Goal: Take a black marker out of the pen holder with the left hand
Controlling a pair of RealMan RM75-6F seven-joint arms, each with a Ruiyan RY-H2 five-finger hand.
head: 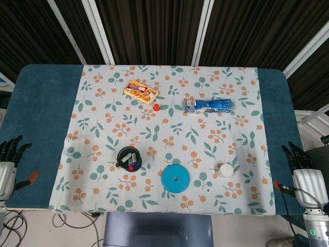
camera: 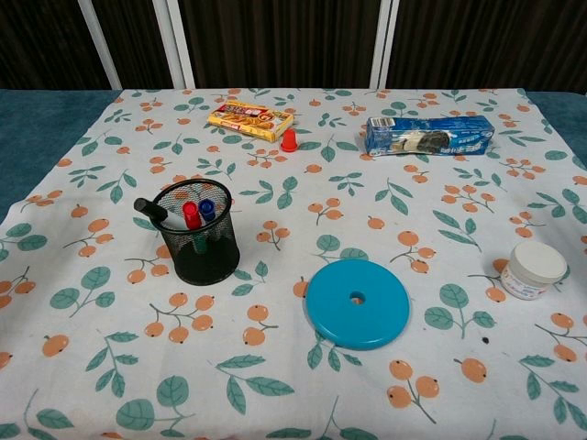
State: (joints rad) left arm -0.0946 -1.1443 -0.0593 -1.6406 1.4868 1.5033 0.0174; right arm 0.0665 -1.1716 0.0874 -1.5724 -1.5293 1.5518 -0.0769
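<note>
The black marker (camera: 149,209) stands tilted in the black mesh pen holder (camera: 197,247), its cap leaning over the rim toward nine o'clock, with a red-capped marker (camera: 191,215) and a blue-capped marker (camera: 207,208) beside it; the holder sits on the cloth at about seven o'clock from the table's middle. The chest view shows those caps plainly, where the head view gives only small marks inside the cup (head: 128,157). Only the head view takes in the hands: the left hand (head: 9,159) hangs off the table's edge at eight o'clock, fingers spread and holding nothing, and the right hand (head: 303,167) does the same at four o'clock, both well apart from the holder. A blue disc with a centre hole (camera: 357,302) lies at three o'clock from the holder, a small white jar (camera: 534,269) further that way. Toward twelve o'clock lie a yellow snack box (camera: 249,121), a small red cap (camera: 289,139) just beside it, and a blue biscuit packet (camera: 429,135). A white tablecloth printed with leaves and orange berries (camera: 293,229) covers a teal table (head: 41,113); behind is a dark slatted wall with white posts (head: 154,31)
</note>
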